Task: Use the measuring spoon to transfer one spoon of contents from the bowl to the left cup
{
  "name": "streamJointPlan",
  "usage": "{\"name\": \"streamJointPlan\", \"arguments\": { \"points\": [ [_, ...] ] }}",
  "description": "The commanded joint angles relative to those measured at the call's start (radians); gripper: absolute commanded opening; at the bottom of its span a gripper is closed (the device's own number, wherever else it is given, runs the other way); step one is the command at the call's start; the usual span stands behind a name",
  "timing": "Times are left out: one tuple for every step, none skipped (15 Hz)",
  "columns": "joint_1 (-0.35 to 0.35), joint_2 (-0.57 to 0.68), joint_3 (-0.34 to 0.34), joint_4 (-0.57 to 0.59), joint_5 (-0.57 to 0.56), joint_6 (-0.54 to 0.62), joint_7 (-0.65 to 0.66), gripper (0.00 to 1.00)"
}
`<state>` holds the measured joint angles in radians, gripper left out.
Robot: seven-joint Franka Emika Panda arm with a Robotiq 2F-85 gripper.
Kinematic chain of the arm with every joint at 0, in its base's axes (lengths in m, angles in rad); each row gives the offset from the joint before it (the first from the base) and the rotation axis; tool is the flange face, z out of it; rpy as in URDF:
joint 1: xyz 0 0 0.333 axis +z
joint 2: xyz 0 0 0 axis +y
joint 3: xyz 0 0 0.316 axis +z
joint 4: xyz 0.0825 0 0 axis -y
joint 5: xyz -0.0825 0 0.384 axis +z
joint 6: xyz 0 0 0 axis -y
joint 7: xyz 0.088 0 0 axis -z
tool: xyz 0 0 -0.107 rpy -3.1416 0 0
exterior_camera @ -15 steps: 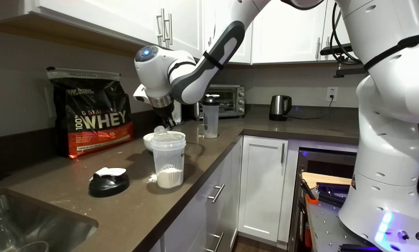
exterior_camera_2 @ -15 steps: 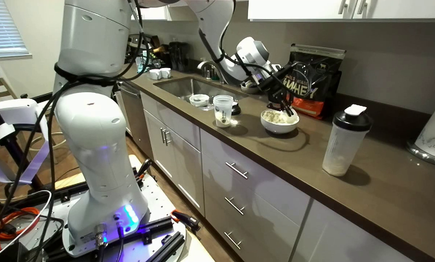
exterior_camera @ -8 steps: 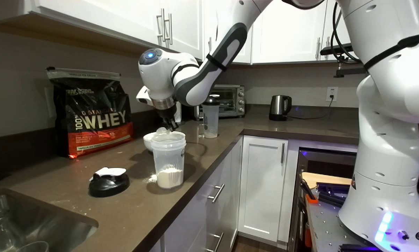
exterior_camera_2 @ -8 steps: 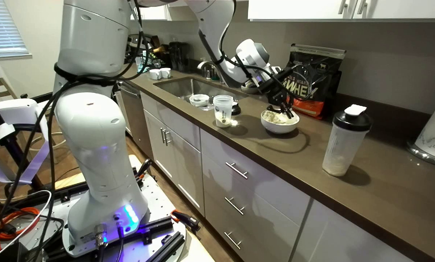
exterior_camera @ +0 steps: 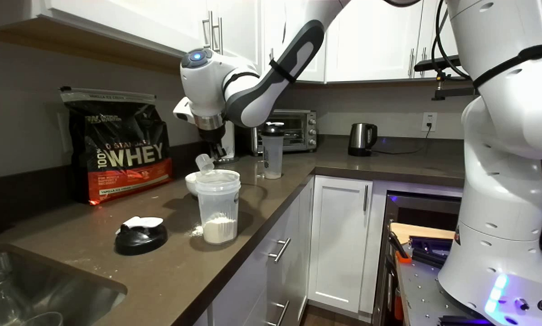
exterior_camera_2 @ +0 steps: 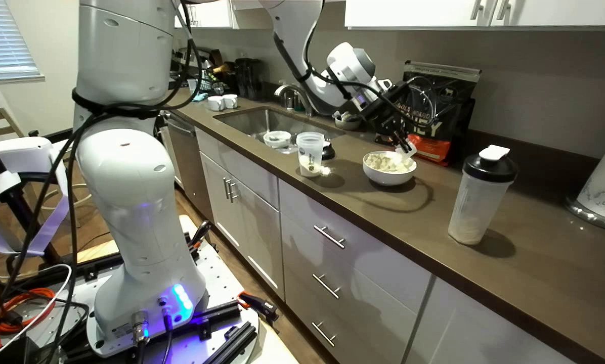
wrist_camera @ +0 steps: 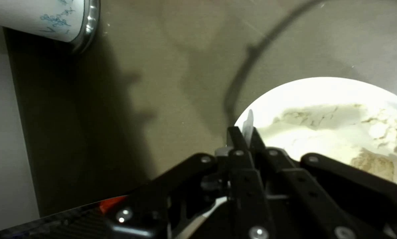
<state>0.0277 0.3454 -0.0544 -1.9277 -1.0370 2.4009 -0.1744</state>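
My gripper [exterior_camera: 218, 153] is shut on the handle of the measuring spoon [exterior_camera: 204, 163], a small translucent white scoop. The spoon is held tilted just above the rim of the white bowl [exterior_camera_2: 389, 175], on the side by the whey bag, and also shows in an exterior view [exterior_camera_2: 407, 149]. I cannot tell how much powder is in it. In the wrist view the handle [wrist_camera: 248, 127] sticks out between the fingertips. The bowl [wrist_camera: 321, 89] holds pale powder. The left cup [exterior_camera: 218, 203] is a lidless translucent tub with powder in its bottom; it also shows here [exterior_camera_2: 310, 151].
A lidded shaker [exterior_camera_2: 482, 197] stands beyond the bowl. A black lid [exterior_camera: 141, 235] lies near the sink [exterior_camera: 53, 290]. The whey bag [exterior_camera: 119, 145] leans by the wall. Spilled powder [exterior_camera: 197, 231] lies beside the left cup. A paper towel roll [wrist_camera: 39, 20] stands near the wall.
My gripper first dips slightly, then rises with the spoon above the bowl. The spoon, lower at the bowl before, now shows higher and tilted. The bowl and left cup have not moved.
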Motion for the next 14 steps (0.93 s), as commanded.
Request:
{"name": "streamJointPlan", "arguments": {
  "points": [
    [-0.01,-0.02,0.001,-0.039,-0.064,0.054,0.057,0.01],
    [-0.008,-0.018,-0.002,-0.043,-0.083,0.065,0.079,0.01],
    [-0.009,-0.017,-0.002,-0.046,-0.096,0.073,0.097,0.01],
    [-0.01,-0.015,-0.002,-0.049,-0.106,0.085,0.122,0.01],
    [-0.01,-0.014,-0.003,-0.052,-0.118,0.093,0.145,0.01],
    [-0.01,-0.015,-0.003,-0.056,-0.13,0.105,0.173,0.01],
    [-0.01,-0.015,-0.003,-0.059,-0.135,0.113,0.193,0.01],
    [-0.009,-0.015,-0.005,-0.062,-0.15,0.127,0.22,0.01],
    [-0.009,-0.015,-0.007,-0.065,-0.166,0.137,0.241,0.01],
    [-0.008,-0.014,-0.009,-0.067,-0.189,0.146,0.268,0.01],
    [-0.009,-0.013,-0.009,-0.07,-0.201,0.153,0.281,0.01],
    [-0.007,-0.011,-0.011,-0.072,-0.227,0.159,0.305,0.01],
    [-0.008,-0.01,-0.011,-0.075,-0.24,0.162,0.318,0.01],
    [-0.009,-0.009,-0.01,-0.077,-0.26,0.162,0.335,0.01]
  ]
}}
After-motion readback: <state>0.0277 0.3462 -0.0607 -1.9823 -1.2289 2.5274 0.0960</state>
